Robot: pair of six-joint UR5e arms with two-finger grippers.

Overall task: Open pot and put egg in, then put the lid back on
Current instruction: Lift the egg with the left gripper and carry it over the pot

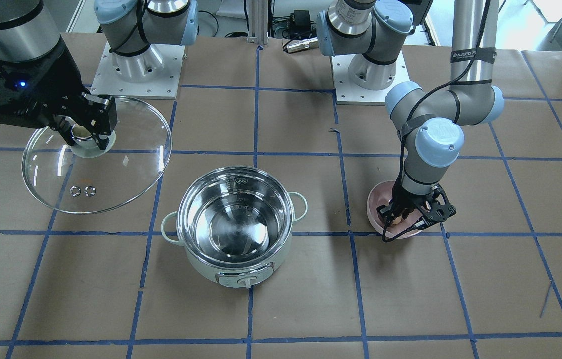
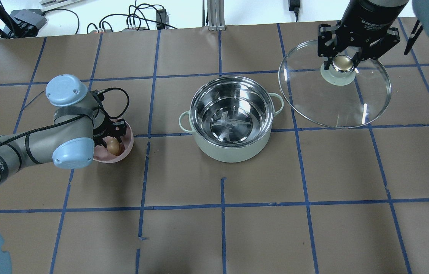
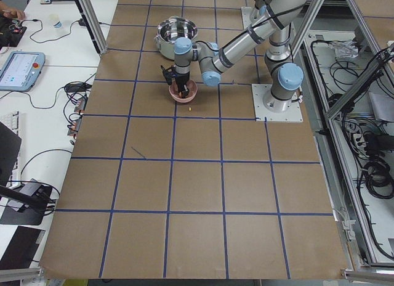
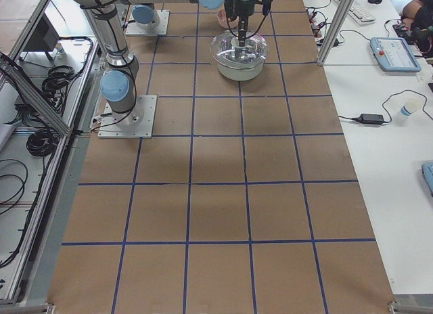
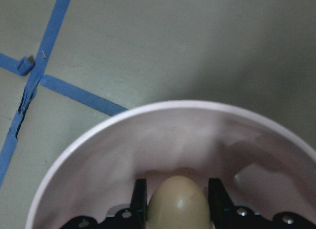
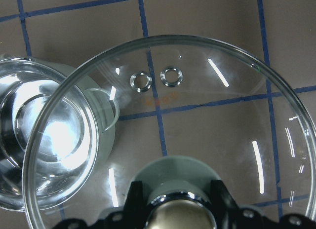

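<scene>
The mint-green pot (image 1: 238,224) stands open at the table's middle, its steel inside empty; it also shows in the overhead view (image 2: 233,118). My right gripper (image 1: 84,132) is shut on the knob of the glass lid (image 1: 111,169) and holds it level above the table, off to the pot's side. The lid (image 2: 336,99) also shows in the overhead view and in the right wrist view (image 6: 197,115). My left gripper (image 5: 177,184) is down inside a pink bowl (image 5: 173,135). Its fingers press both sides of the tan egg (image 5: 178,204), which also shows in the overhead view (image 2: 113,146).
The pink bowl (image 2: 127,150) sits about a tile from the pot on my left. Both arm bases (image 1: 136,65) are bolted at the table's robot side. Blue tape lines grid the brown table. Cables and a teach pendant (image 3: 21,67) lie beyond the table edge.
</scene>
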